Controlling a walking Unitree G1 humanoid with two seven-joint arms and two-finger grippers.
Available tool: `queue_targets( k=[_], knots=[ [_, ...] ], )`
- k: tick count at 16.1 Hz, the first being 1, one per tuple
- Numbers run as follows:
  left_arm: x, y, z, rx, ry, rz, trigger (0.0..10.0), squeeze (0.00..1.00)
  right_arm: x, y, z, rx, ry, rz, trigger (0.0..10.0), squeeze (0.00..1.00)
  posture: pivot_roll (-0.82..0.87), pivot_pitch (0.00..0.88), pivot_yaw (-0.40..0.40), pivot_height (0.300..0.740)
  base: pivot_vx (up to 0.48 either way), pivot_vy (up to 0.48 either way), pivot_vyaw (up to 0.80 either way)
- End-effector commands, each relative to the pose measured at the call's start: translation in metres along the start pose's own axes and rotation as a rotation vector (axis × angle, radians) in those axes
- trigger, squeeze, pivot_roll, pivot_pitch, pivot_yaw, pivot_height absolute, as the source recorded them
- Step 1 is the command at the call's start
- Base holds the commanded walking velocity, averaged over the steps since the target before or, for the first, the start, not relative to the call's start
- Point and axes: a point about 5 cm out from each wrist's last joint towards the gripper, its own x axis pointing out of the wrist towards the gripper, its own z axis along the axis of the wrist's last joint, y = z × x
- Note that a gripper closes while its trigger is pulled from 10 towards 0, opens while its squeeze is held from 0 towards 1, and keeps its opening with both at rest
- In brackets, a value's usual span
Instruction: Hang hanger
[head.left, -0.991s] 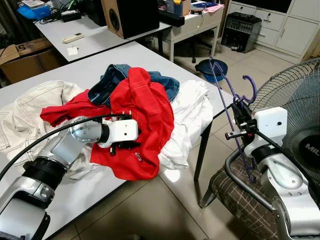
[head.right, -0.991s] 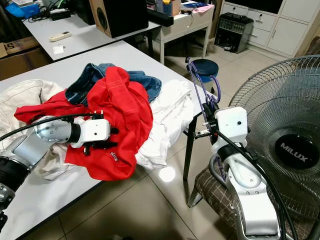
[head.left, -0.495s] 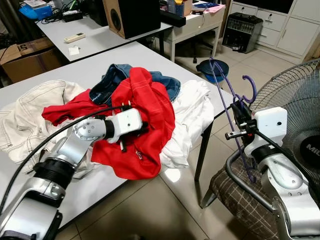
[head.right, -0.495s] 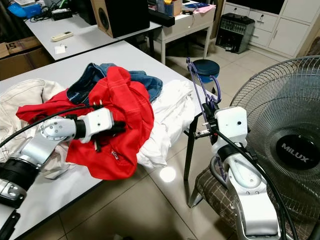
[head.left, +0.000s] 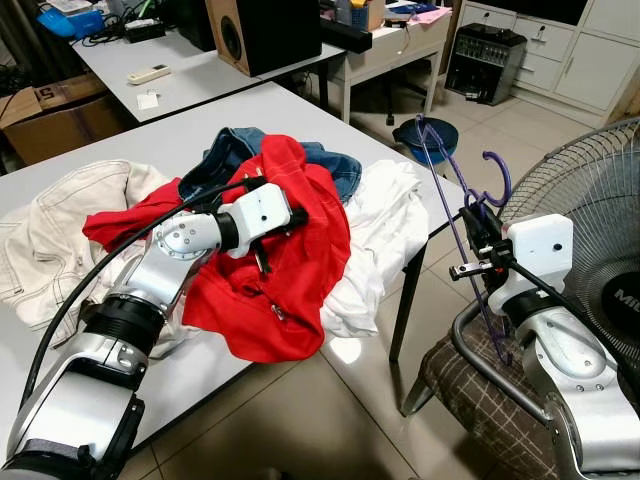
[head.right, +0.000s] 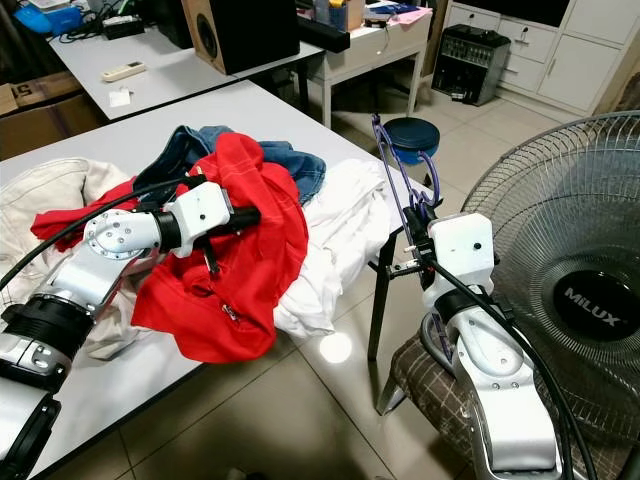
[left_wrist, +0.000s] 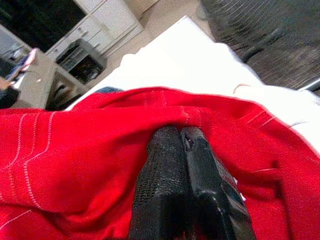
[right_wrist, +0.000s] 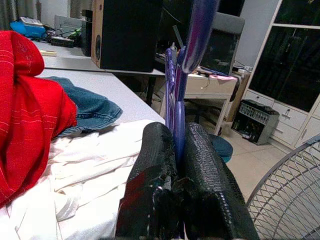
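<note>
Left gripper (left_wrist: 181, 137), jaws pressed together, has climbed the red shirt (head.left: 300, 215); right gripper (right_wrist: 175, 150) still pinches purple hanger (head.left: 450, 190).

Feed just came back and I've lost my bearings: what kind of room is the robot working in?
Probably a home office or workroom. There are plain white tables with a large black speaker, white cabinets with a printer-like machine, and a standing fan, plus clothes piled on the near table.

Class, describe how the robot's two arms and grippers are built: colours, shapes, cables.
Both arms are silver metal segments with black ribbed collars and a black cable looping alongside. Each ends in a boxy white wrist block carrying two long black textured fingers: the left gripper and the right gripper.
</note>
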Motion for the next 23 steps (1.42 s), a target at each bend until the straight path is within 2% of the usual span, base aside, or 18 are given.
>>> queue_targets(
  k=[1, 2, 3, 5, 8, 10, 11, 15, 16, 18, 19, 20, 21, 22, 23],
  knots=[
    [-0.005, 0.002, 0.006, -0.028, -0.052, -0.030, 10.0, 0.94, 0.000, 0.001, 0.005, 0.001, -0.025, 0.003, 10.0, 0.00, -0.08, 0.000, 0.107, 0.740, 0.000, 0.000, 0.00],
    [-0.007, 0.002, 0.006, -0.037, -0.064, -0.041, 10.0, 0.94, 0.000, 0.002, 0.005, 0.002, -0.025, 0.002, 10.0, 0.00, -0.07, 0.000, 0.107, 0.740, 0.000, 0.000, 0.00],
    [-0.010, 0.000, 0.005, -0.046, -0.067, -0.069, 10.0, 1.00, 0.000, 0.001, 0.004, 0.004, -0.025, 0.002, 10.0, 0.00, -0.07, 0.000, 0.104, 0.740, 0.000, 0.000, 0.00],
    [-0.023, -0.009, -0.003, -0.041, -0.025, -0.144, 10.0, 1.00, -0.001, 0.001, 0.003, 0.005, -0.019, 0.004, 10.0, 0.00, -0.06, 0.000, 0.093, 0.740, 0.000, 0.000, 0.00],
    [-0.030, -0.014, -0.019, 0.018, 0.078, -0.160, 10.0, 1.00, 0.002, 0.003, 0.003, 0.011, -0.015, 0.027, 10.0, 0.00, -0.05, 0.000, 0.077, 0.740, 0.000, 0.000, 0.00],
    [-0.029, -0.014, -0.025, 0.063, 0.130, -0.150, 10.0, 1.00, 0.003, 0.004, 0.003, 0.011, -0.017, 0.038, 10.0, 0.00, -0.05, 0.000, 0.074, 0.740, 0.000, 0.000, 0.00],
    [-0.027, -0.011, -0.027, 0.121, 0.172, -0.105, 10.0, 1.00, 0.004, 0.004, 0.004, 0.011, -0.018, 0.040, 10.0, 0.00, -0.05, 0.000, 0.075, 0.740, 0.000, 0.000, 0.00],
    [-0.008, -0.018, -0.025, 0.117, 0.161, -0.096, 10.0, 1.00, 0.003, 0.003, 0.004, 0.013, -0.019, 0.034, 10.0, 0.00, -0.06, 0.000, 0.085, 0.740, 0.000, 0.000, 0.00],
    [-0.003, -0.022, -0.031, 0.136, 0.203, -0.092, 10.0, 0.78, 0.003, 0.003, 0.004, 0.015, -0.020, 0.033, 10.0, 0.00, -0.07, 0.000, 0.088, 0.740, 0.000, 0.000, 0.00],
    [0.005, -0.023, -0.047, 0.128, 0.332, -0.007, 10.0, 0.39, 0.004, 0.004, 0.005, 0.016, -0.021, 0.031, 10.0, 0.00, -0.07, 0.000, 0.090, 0.740, 0.000, 0.000, 0.00],
    [0.007, -0.020, -0.052, 0.128, 0.377, 0.037, 8.6, 0.27, 0.004, 0.003, 0.005, 0.016, -0.021, 0.030, 10.0, 0.00, -0.07, 0.000, 0.090, 0.740, 0.000, 0.000, 0.00],
    [0.011, -0.012, -0.052, 0.123, 0.410, 0.127, 1.0, 0.12, 0.004, 0.003, 0.005, 0.016, -0.022, 0.029, 10.0, 0.00, -0.07, 0.000, 0.091, 0.740, 0.000, 0.000, 0.00],
    [0.014, -0.003, -0.049, 0.115, 0.429, 0.211, 0.0, 0.08, 0.004, 0.004, 0.005, 0.017, -0.023, 0.028, 10.0, 0.00, -0.07, 0.000, 0.090, 0.740, 0.000, 0.000, 0.00],
    [0.016, 0.001, -0.048, 0.110, 0.440, 0.244, 0.0, 0.02, 0.004, 0.004, 0.005, 0.017, -0.023, 0.029, 10.0, 0.00, -0.07, 0.000, 0.090, 0.740, 0.000, 0.000, 0.00],
    [0.020, 0.006, -0.045, 0.106, 0.455, 0.288, 0.0, 0.00, 0.004, 0.004, 0.005, 0.016, -0.022, 0.030, 10.0, 0.00, -0.08, 0.000, 0.091, 0.740, 0.000, 0.000, 0.00]
  ],
)
